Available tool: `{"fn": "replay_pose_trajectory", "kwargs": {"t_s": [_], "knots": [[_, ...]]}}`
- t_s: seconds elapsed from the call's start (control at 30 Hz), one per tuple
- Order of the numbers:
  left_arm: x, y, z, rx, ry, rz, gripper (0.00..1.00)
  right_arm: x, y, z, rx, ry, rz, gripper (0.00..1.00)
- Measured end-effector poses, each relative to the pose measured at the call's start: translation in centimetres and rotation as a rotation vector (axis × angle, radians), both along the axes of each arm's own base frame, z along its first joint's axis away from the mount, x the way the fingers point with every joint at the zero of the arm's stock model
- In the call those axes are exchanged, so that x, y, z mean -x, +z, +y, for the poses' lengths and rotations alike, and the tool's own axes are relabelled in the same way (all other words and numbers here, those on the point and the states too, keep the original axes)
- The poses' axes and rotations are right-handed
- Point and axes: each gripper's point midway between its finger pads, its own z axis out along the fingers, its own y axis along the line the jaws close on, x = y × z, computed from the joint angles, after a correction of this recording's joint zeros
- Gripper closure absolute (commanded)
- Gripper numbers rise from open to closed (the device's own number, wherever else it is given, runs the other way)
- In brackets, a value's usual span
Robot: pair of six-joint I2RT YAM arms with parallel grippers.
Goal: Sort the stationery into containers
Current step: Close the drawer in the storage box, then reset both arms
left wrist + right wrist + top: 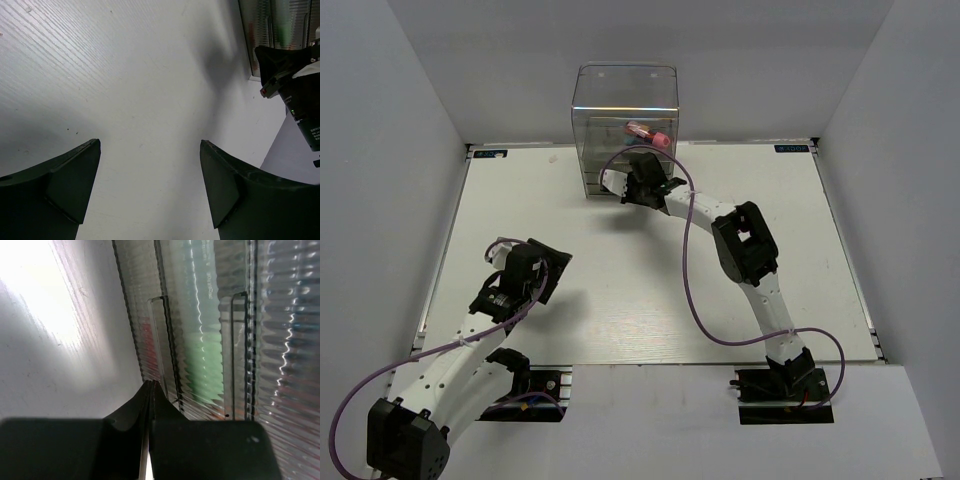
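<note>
Top external view: one tall clear plastic cabinet of stacked drawers (pixel 625 120) stands at the upper centre of the white table (pixel 520 200). One fat red tube with a pink cap (pixel 646 133) lies inside it, in the right half; which drawer cannot be told. Two arms are in view. The right one reaches up to the cabinet's front, and the left one is bent at the lower left, well apart from the cabinet.

In the right wrist view, the right gripper (pixel 151 386) has its two fingers pressed together, tips at the ribbed drawer fronts. Two clear handle tabs (pixel 161 340) show there, and behind the plastic one green blur (pixel 205 365) and one reddish blur (pixel 147 335).

The left gripper (pixel 150 145) has its jaws spread wide over bare table, holding nothing.
</note>
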Motion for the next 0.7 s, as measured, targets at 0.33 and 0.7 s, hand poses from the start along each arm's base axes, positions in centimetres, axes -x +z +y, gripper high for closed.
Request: {"fn": "replay_pose_trajectory", "kwargs": {"t_s": [0.33, 0.7], "knots": [[-1.1, 1.7, -0.8, -0.009, -0.069, -0.098, 0.0, 11.5, 4.2, -2.1, -0.247, 0.052, 0.285, 0.1], [-2.8, 4.0, -2.7, -0.043, -0.207, -0.242, 0.0, 16.4, 16.3, -7.3, -0.626, -0.217, 0.18, 0.1]]}}
